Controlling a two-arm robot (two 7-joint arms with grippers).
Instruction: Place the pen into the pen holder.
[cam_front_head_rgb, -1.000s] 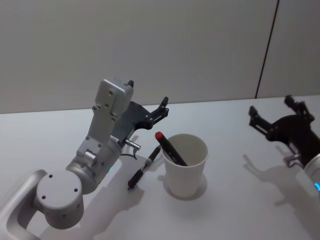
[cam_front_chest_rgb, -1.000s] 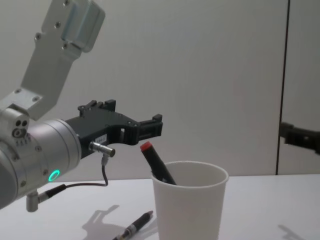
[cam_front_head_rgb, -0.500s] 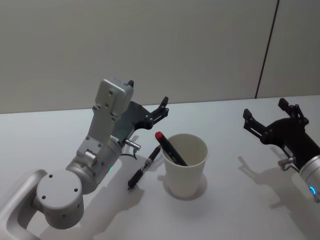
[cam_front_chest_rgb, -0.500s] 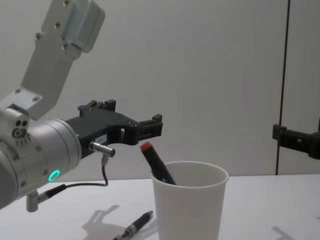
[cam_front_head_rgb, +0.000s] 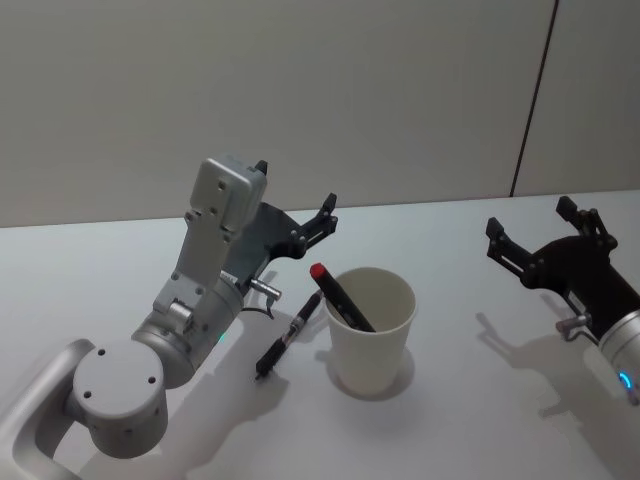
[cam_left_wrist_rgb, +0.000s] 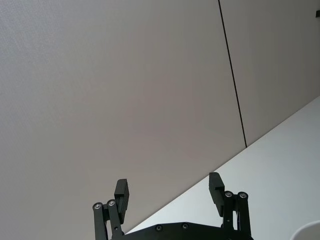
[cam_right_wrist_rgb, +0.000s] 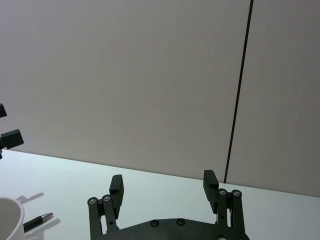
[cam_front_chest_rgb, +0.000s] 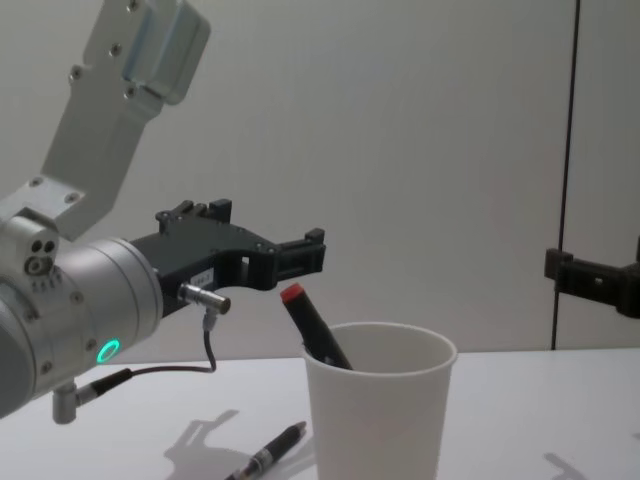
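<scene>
The plain white paper cup serving as pen holder stands upright on the white table at the centre of the head view. A black pen with a red cap already leans inside it, against the left rim. A second, slim black pen lies flat on the table just left of the cup. Its upper end is close to the cup wall; contact cannot be confirmed.

The left gripper hangs above the table at centre left, behind the loose pen, with its jaws spread wide and nothing between them. The right gripper is at the right edge, equally spread and empty, well apart from the cup.

Probable hazards:
- A descent onto the loose pen may strike the cup, because the pen lies so near the wall. The light cup would likely slide or tip.
- The round barrel may roll from an off-centre pinch.
- On insertion, the leaning pen may block the opening at the left rim.
- Both pens stand taller than the cup, so added leverage could topple it.
</scene>
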